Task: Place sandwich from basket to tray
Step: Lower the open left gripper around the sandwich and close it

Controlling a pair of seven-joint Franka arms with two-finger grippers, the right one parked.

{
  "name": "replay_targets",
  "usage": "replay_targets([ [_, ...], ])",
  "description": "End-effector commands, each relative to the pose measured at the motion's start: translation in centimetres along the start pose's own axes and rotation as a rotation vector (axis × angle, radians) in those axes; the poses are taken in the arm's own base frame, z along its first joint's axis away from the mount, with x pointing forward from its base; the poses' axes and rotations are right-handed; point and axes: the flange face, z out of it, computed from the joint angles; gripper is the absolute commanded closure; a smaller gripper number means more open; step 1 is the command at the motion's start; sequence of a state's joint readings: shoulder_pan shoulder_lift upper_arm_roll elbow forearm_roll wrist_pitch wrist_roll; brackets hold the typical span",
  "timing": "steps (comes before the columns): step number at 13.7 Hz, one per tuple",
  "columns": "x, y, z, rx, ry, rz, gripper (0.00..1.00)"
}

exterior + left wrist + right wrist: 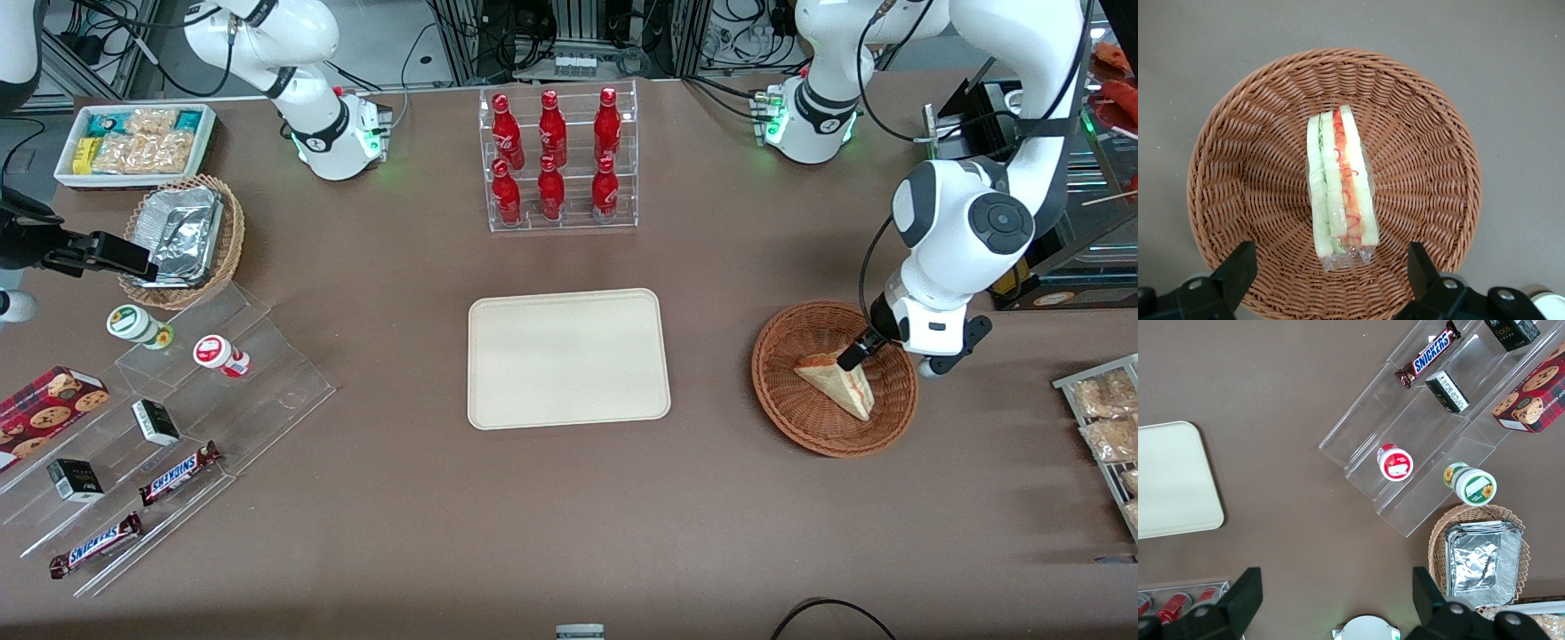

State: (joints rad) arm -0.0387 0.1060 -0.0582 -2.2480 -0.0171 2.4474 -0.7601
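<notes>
Jaws spread wide, grasping nothing: the gripper (1326, 270) hangs over the basket (1231, 153), its 2 fingertips (1238, 263) flanking one end of the sandwich (1340, 183) without contact. Sandwich lies wrapped in the basket's middle, on edge, red filling showing. Basket (791, 400) sits toward the working arm's end of the table, well apart from the bare tray (567, 357).

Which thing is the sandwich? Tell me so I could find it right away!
Find the cream tray in the middle of the brown table, then look toward the working arm's end for the round reddish-brown basket. The sandwich lies inside it, under the open gripper. It is the only pale bread wedge, with a red-orange and green filling.
</notes>
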Motion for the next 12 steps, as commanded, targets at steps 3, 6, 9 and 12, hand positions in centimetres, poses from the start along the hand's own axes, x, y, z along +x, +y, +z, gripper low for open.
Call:
replay_targets([
  [3,-0.4,-0.2,0.2,-0.016,0.015,-0.062,0.00],
  [6,-0.2,0.0,1.4,-0.021,0.016,-0.065,0.00],
  [9,-0.4,0.3,2.6,-0.028,0.021,-0.083,0.00],
  [12,-0.4,0.3,2.8,-0.024,0.019,-0.079,0.00],
])
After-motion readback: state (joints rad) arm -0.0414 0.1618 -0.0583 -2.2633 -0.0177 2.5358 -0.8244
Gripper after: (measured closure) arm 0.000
